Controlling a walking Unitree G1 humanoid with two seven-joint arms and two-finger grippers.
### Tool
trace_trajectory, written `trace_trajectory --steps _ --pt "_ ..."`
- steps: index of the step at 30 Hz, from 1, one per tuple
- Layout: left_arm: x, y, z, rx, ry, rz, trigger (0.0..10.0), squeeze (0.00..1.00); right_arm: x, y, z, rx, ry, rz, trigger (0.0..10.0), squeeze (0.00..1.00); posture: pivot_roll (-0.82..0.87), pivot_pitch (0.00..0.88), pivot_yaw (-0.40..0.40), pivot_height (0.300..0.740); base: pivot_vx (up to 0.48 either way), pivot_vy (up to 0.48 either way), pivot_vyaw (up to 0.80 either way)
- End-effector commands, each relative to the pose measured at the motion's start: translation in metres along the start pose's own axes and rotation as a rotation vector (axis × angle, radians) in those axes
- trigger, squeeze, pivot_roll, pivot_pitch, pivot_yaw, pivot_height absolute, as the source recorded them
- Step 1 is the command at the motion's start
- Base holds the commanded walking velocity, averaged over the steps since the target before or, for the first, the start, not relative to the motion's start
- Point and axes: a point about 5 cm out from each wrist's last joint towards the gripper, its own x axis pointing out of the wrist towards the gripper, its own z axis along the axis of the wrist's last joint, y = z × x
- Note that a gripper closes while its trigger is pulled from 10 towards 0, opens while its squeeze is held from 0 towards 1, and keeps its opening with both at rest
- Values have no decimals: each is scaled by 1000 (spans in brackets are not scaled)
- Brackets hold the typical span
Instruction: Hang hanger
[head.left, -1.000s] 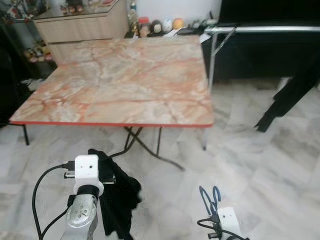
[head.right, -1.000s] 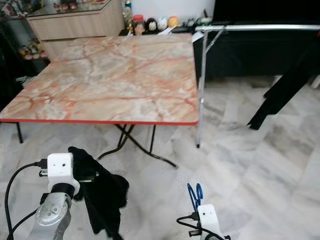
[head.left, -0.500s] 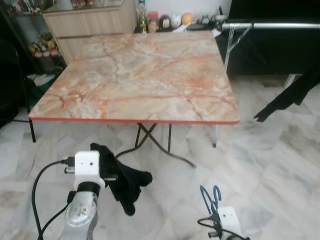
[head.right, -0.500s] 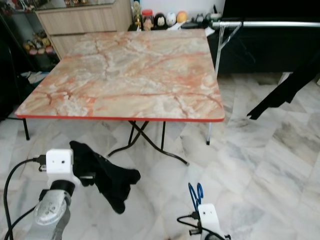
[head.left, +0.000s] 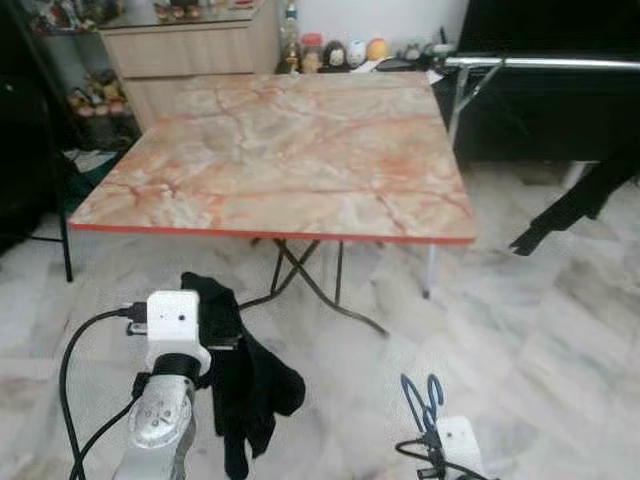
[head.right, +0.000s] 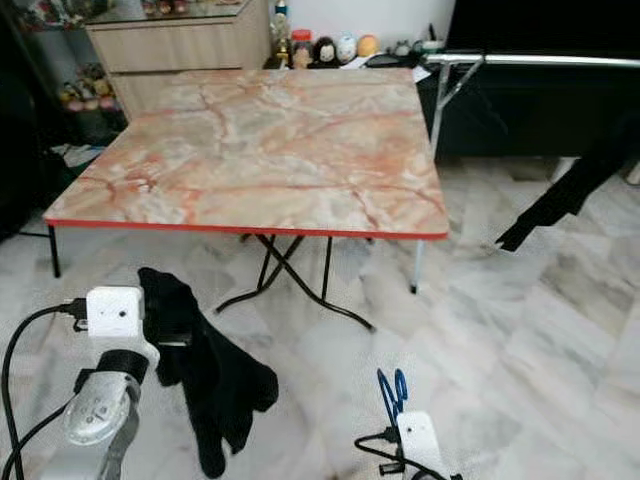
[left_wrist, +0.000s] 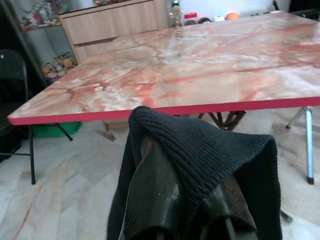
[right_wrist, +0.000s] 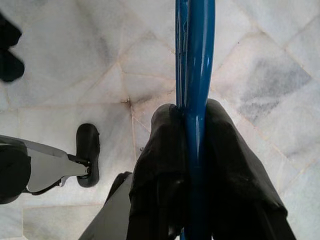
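Right gripper (right_wrist: 192, 150) clamped on blue hanger (head.right: 391, 392), low at robot's right, long axis pointing up and forward. Left gripper (left_wrist: 185, 200) draped in black garment (head.left: 245, 385), fingers hidden: grip uncertain. Metal rail (head.left: 545, 62) far ahead, up-right; right arm nearer.

Both head eyes look forward and down over the marble table (head.left: 270, 150); wrist cameras sit close, the right apparently facing the floor (right_wrist: 75, 60).
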Motion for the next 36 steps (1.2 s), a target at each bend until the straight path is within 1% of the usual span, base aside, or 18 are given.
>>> trace_trajectory --steps 1,8,21,26,27,28,29,31,32,34,35,36 --pt "3 1 13 -4 -55 3 10000 0 0 0 1 6 0 0 10000 0 -79 0 76 740 266 0 0" --pt "5 1 21 -6 -77 2 10000 0 0 0 1 9 -1 -3 10000 0 -77 0 75 740 297 0 0" --pt "7 0 24 -10 -85 -2 10000 0 0 0 1 7 0 -1 10000 0 -80 0 77 740 344 0 0" --pt "20 1 47 -3 -165 -15 10000 0 0 0 1 6 1 2 10000 0 -67 0 76 740 355 0 0" --pt "27 1 57 3 -196 -25 10000 0 0 0 1 6 1 3 10000 0 -66 0 75 740 349 0 0" --pt "27 1 57 3 -196 -25 10000 0 0 0 1 6 1 3 10000 0 -66 0 75 740 349 0 0" --pt "33 2 66 6 -220 -31 10000 0 0 1 1 5 1 3 10000 0 -64 0 75 740 356 0 0" --pt "40 4 74 3 -242 -24 10000 0 0 1 1 8 1 2 10000 0 -63 0 75 740 356 0 0" --pt "48 7 84 -1 -271 -18 10000 0 0 1 1 8 1 1 10000 0 -61 0 75 740 356 0 0" --pt "50 8 87 -2 -278 -17 10000 0 0 1 1 8 1 2 10000 0 -61 0 75 740 354 0 0" --pt "62 11 102 22 -324 -26 10000 0 1 1 2 8 2 0 10000 0 -53 0 73 740 356 0 0" --pt "62 11 102 22 -324 -26 10000 0 1 1 2 8 2 0 10000 0 -53 0 73 740 356 0 0"
